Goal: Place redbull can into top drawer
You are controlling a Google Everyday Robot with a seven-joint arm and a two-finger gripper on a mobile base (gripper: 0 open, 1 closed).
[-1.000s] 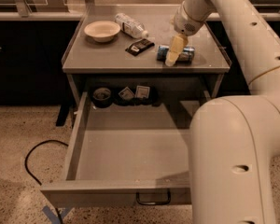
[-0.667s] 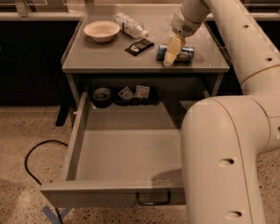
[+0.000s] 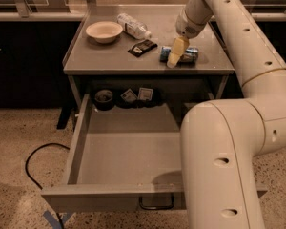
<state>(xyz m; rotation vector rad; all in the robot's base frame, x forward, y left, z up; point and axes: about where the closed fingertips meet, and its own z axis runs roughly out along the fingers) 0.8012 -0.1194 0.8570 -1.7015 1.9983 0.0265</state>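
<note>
Because the redbull can (image 3: 190,55) lies on its side at the tabletop's (image 3: 109,56) four o'clock, it could roll away from the gripper (image 3: 174,58) right over it. You cannot tell whether the claw is clamped. The top drawer (image 3: 128,151) stands open at six.
</note>
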